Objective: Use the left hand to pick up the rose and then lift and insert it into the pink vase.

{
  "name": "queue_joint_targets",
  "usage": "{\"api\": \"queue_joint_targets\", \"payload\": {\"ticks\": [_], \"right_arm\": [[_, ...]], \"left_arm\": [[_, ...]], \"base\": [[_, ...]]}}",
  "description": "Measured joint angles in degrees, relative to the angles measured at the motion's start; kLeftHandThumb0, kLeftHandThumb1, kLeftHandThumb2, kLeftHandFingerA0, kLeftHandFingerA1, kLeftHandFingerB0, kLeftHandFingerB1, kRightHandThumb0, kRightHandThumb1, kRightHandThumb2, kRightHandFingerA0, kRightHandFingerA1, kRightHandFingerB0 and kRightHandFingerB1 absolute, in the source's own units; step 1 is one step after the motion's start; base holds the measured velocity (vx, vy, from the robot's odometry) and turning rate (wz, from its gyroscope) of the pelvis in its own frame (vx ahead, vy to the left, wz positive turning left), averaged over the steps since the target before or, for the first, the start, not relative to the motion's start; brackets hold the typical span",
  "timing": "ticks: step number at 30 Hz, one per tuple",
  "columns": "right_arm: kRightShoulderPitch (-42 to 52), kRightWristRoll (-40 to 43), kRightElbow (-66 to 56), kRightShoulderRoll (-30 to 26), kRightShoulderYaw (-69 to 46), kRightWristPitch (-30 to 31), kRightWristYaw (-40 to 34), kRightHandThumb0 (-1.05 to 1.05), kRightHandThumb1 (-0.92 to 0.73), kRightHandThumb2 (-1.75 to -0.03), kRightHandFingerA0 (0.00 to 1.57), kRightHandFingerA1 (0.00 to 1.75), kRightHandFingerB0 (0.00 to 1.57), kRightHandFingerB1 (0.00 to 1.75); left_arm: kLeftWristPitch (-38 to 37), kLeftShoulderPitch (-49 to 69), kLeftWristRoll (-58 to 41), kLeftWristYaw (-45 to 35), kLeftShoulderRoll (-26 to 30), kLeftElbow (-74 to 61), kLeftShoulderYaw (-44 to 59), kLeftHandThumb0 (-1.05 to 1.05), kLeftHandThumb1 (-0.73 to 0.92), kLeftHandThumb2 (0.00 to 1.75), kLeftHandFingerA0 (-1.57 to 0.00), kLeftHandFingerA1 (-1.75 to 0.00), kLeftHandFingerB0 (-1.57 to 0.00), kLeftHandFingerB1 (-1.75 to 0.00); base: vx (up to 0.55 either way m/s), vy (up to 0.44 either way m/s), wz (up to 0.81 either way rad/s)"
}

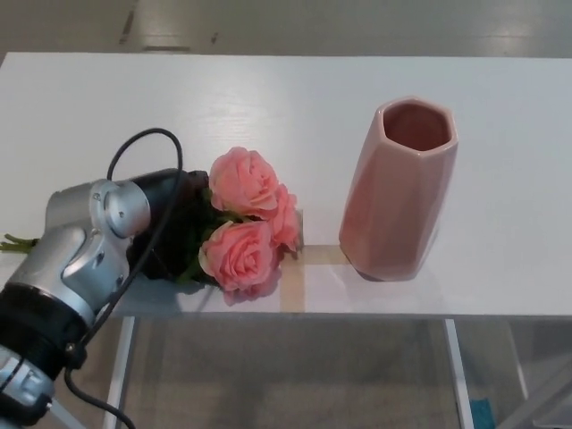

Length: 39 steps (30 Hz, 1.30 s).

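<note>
A bunch of pink roses [244, 181] lies on the white table [295, 98], blooms to the right, dark leaves to the left. Its green stem ends [15, 241] poke out at the far left. My left hand [170, 219] is down on the leafy part just left of the blooms, largely hidden behind my silver wrist [94, 237], so its grip does not show. The pink faceted vase [398, 192] stands upright to the right of the roses, mouth open upward and a small gap away. My right hand is out of the picture.
A tan tape mark [291, 279] lies on the table between roses and vase, near the front edge. A black cable [143, 143] loops above my wrist. Below the edge, table legs and floor show.
</note>
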Motion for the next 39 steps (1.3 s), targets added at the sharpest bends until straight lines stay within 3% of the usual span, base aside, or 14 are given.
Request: {"api": "queue_joint_targets", "payload": {"ticks": [3, 4, 5, 8, 9, 19, 20, 22, 25, 26, 31, 32, 38, 39], "right_arm": [[0.00, 0.07, -0.09, 0.11, -0.18, -0.05, 0.04, -0.11, -0.62, -0.58, 0.61, 0.51, 0.52, 0.46], [0.00, 0.09, -0.10, 0.17, -0.20, -0.07, 0.05, -0.12, -0.62, -0.58, 0.61, 0.51, 0.52, 0.46], [0.00, 0.13, -0.12, 0.24, -0.21, -0.08, 0.07, -0.12, -0.62, -0.58, 0.61, 0.51, 0.52, 0.46], [-0.04, 0.23, -0.28, 0.32, -0.20, -0.08, 0.11, -0.12, -0.62, -0.58, 0.61, 0.51, 0.52, 0.46], [-0.08, 0.25, -0.32, 0.37, -0.20, -0.08, 0.12, -0.13, -0.62, -0.57, 0.61, 0.51, 0.53, 0.47], [-0.91, 0.71, -0.52, 0.40, -0.71, -0.08, 0.54, -0.16, -0.63, -0.58, 0.61, 0.51, 0.52, 0.47], [-0.98, 0.76, -0.52, 0.40, -0.73, -0.08, 0.62, -0.18, -0.64, -0.58, 0.61, 0.51, 0.51, 0.46], [-1.04, 0.79, -0.57, 0.40, -0.66, -0.08, 0.70, -0.18, -0.64, -0.58, 0.61, 0.51, 0.51, 0.46], [-1.04, 0.76, -0.65, 0.40, -0.46, -0.08, 0.69, -0.18, -0.64, -0.58, 0.61, 0.51, 0.51, 0.46], [-1.04, 0.76, -0.66, 0.40, -0.42, -0.08, 0.69, -0.19, -0.64, -0.58, 0.61, 0.51, 0.52, 0.47], [-1.04, 0.76, -0.68, 0.40, -0.23, -0.08, 0.69, -0.19, -0.64, -0.58, 0.61, 0.51, 0.52, 0.47], [-1.04, 0.76, -0.68, 0.40, -0.21, -0.08, 0.69, -0.19, -0.64, -0.58, 0.61, 0.51, 0.52, 0.47], [-1.15, 0.77, -0.69, 0.40, -0.13, -0.08, 0.69, -0.19, -0.64, -0.58, 0.61, 0.51, 0.52, 0.47], [-1.17, 0.78, -0.70, 0.40, -0.13, -0.08, 0.69, -0.19, -0.64, -0.58, 0.62, 0.51, 0.52, 0.47]], "left_arm": [[-1.60, 0.00, 0.49, 1.18, -0.19, 1.57, -0.18, -0.23, 0.48, 0.65, -0.11, -0.35, -0.03, -0.18], [-2.02, 0.00, 0.57, 1.42, -0.24, 1.90, -0.19, -0.15, 0.64, 0.59, -1.00, -0.98, -0.61, -0.41], [-2.50, -0.06, 1.11, 1.99, -0.19, 2.00, -0.65, -0.17, 0.66, 0.60, -0.94, -1.15, -0.70, -0.47], [-4.36, -0.43, 4.12, 4.85, 0.44, 1.81, -3.13, -0.17, 0.66, 0.60, -0.94, -1.15, -0.70, -0.47], [-4.86, -0.43, 4.83, 5.64, 0.45, 1.81, -3.58, -0.19, 0.74, 0.60, -0.53, -1.52, -0.70, -0.45], [-12.97, 2.87, 6.61, 18.06, -1.36, 3.78, -0.19, -0.32, 0.67, 0.62, -0.58, -1.43, -0.73, -0.50], [-13.57, 2.97, 6.61, 18.68, -1.51, 4.04, 0.06, -0.21, 0.75, 0.62, -0.58, -1.49, -0.85, -0.59], [-14.69, 3.18, 6.52, 19.52, -1.81, 4.39, 0.76, -0.31, 0.69, 0.70, -0.64, -1.38, -0.75, -0.54], [-16.42, 3.51, 6.28, 20.13, -2.12, 4.50, 1.91, -0.31, 0.69, 0.70, -0.64, -1.38, -0.75, -0.54], [-16.69, 3.56, 6.26, 20.22, -2.16, 4.53, 2.05, -0.21, 0.78, 0.65, -0.66, -1.42, -0.86, -0.61], [-18.48, 4.24, 5.32, 20.39, -2.75, 4.57, 5.18, -0.20, 0.79, 0.63, -0.67, -1.41, -0.85, -0.66], [-18.73, 4.34, 5.06, 20.39, -2.87, 4.57, 5.72, -0.17, 0.80, 0.64, -0.64, -1.44, -0.62, -1.20], [-19.25, 4.31, -0.10, 20.35, -5.54, 2.74, 15.46, -0.16, 0.80, 0.63, -0.63, -1.45, -0.59, -1.22], [-19.30, 4.26, -0.76, 20.34, -5.81, 2.53, 16.46, -0.17, 0.79, 0.64, -0.62, -1.46, -0.64, -1.11]], "base": [[0.00, 0.000, 0.00], [0.00, 0.000, 0.00], [0.00, 0.000, 0.00], [0.00, 0.000, 0.00], [0.00, 0.000, 0.00], [0.00, 0.000, 0.00], [0.00, 0.000, 0.00], [0.00, 0.000, 0.00], [0.00, 0.000, 0.00], [0.00, 0.000, 0.00], [0.00, 0.000, 0.00], [0.00, 0.000, 0.00], [0.00, 0.000, 0.00], [0.00, 0.000, 0.00]]}}
